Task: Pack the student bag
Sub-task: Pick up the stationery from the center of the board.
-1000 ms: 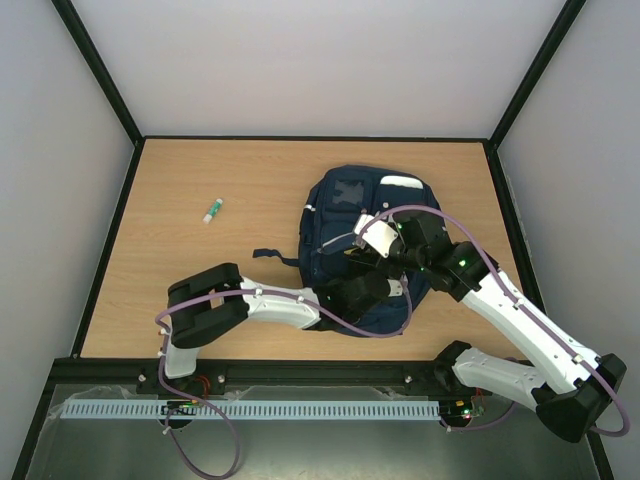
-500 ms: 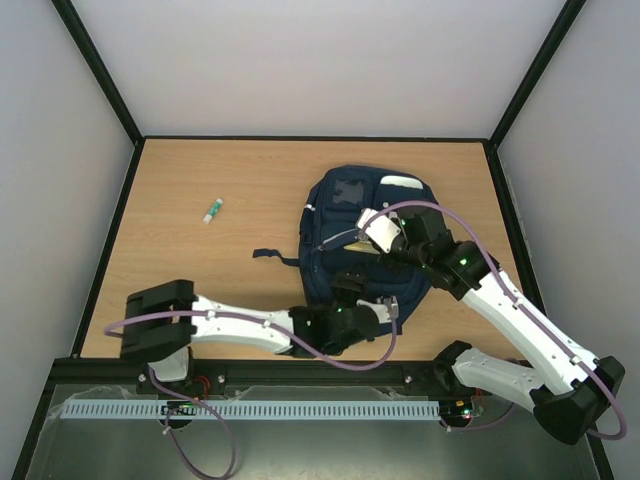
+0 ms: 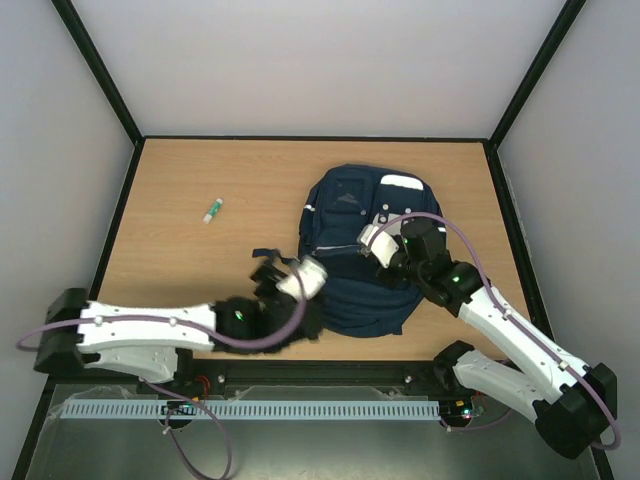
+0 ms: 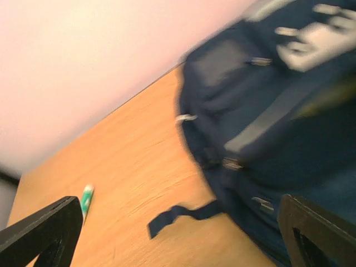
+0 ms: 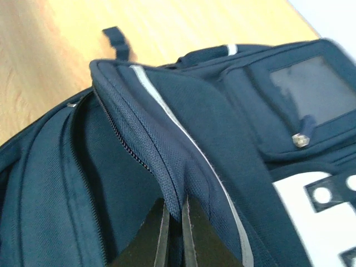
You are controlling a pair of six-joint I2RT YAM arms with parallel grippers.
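Right of centre on the table [image 3: 170,250], the student bag [image 3: 350,200] lies flat. It looks soft and floppy, fabric that sags, so the firmer zip edge seems the place to grip. And the right gripper [image 5: 173,207] pinches exactly that flap edge, arm reaching in from the near right. Over on the other side, the left gripper [image 3: 268,272] hangs wide apart and empty beside the strap [image 3: 275,257], arm stretched low along the near edge.
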